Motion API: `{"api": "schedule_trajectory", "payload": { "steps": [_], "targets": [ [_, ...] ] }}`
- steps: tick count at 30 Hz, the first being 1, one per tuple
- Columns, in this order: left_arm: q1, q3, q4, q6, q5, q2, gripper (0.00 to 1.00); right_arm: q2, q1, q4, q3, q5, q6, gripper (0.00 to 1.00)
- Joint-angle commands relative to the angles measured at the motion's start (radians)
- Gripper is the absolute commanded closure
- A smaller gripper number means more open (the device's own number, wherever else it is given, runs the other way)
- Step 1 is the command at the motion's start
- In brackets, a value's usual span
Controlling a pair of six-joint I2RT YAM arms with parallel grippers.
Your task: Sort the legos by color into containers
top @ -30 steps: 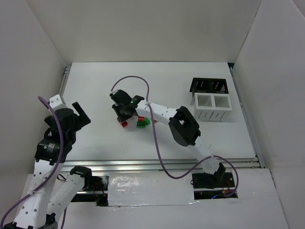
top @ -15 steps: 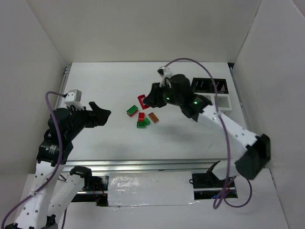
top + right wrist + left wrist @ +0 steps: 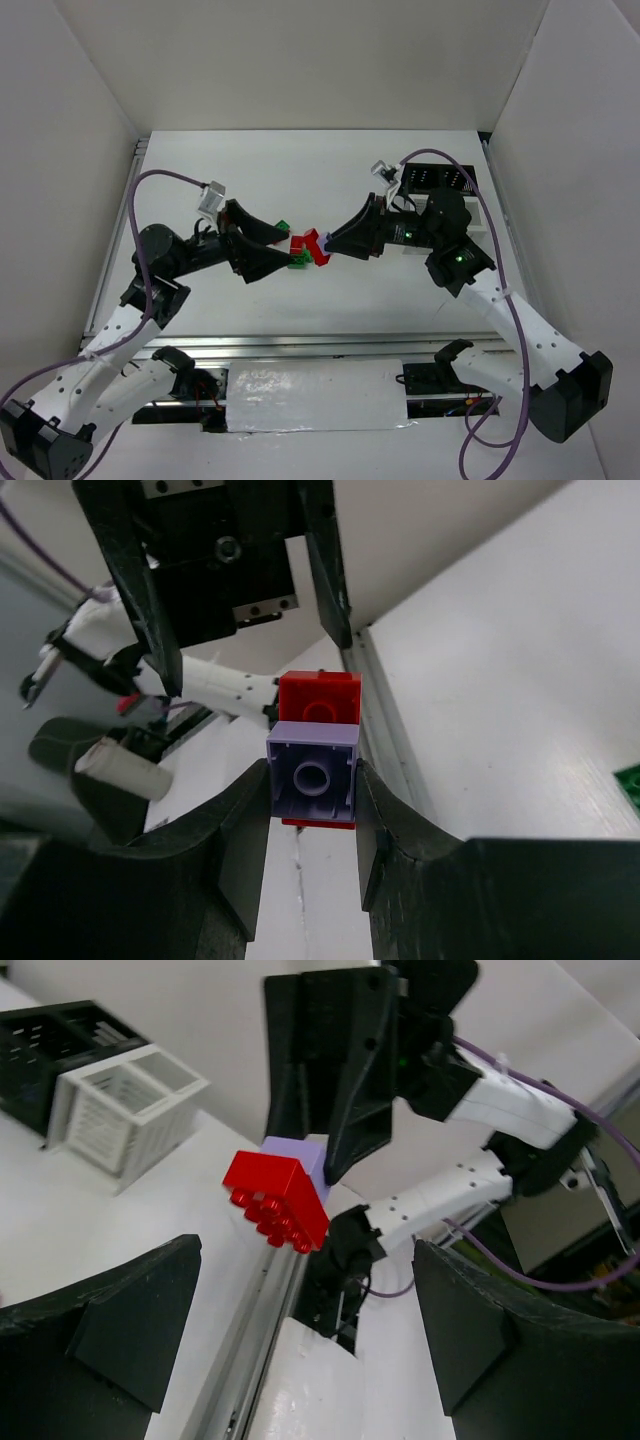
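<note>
**Right arm.** We find the right fingers (image 3: pixel 337 243) closed on a two-colour stack (image 3: pixel 312 780), a red brick joined to a lavender one. The fingers press on the stack's two opposite sides. The lavender underside faces the right wrist camera, and the red studs point toward the left arm. The stack is held off the surface, near the middle of the work area.

**Left arm.** The left fingers (image 3: pixel 276 244) are spread wide and hold nothing. They face the stack, which lies just ahead of them and does not touch either finger.

**Loose bricks.** On the surface below the two arms we note a green brick (image 3: pixel 283 227), a red brick (image 3: pixel 298 243) and a second green brick (image 3: pixel 297 262). The two green ones are partly hidden by the left fingers.

**Containers.** The black bin (image 3: pixel 50 1050) and the white bin (image 3: pixel 125 1110) stand side by side, touching, at the far right of the surface, well apart from the stack. We cannot tell what they contain.
</note>
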Motion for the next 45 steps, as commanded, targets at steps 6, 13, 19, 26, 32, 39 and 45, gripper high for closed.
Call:
{"api": "schedule_trajectory", "payload": {
  "steps": [6,13,19,26,32,39,45],
  "targets": [
    [-0.139,0.05,0.112,0.064,-0.026,0.038,0.0,-0.038,0.007,0.276,-0.035,-0.173,0.161,1.0],
    [-0.209,0.083,0.11,0.083,-0.072,0.087,0.06,-0.012,0.052,0.281,-0.021,-0.17,0.151,1.0],
    [-0.223,0.107,0.106,0.095,-0.075,0.113,0.18,0.004,0.07,0.232,-0.003,-0.154,0.118,1.0],
    [-0.228,0.139,-0.001,0.145,-0.101,0.109,1.0,0.02,0.06,0.197,-0.007,-0.125,0.075,1.0],
    [-0.226,0.152,-0.11,0.207,-0.144,0.072,1.0,0.05,-0.047,0.281,-0.035,-0.18,0.136,1.0],
    [-0.226,0.148,-0.199,0.253,-0.23,0.012,1.0,0.053,-0.228,-0.003,0.026,-0.093,-0.015,1.0],
    [-0.226,0.207,-0.432,0.31,-0.406,0.004,1.0,0.308,-0.333,-0.505,0.328,0.933,-0.157,1.0]
  ]
}}
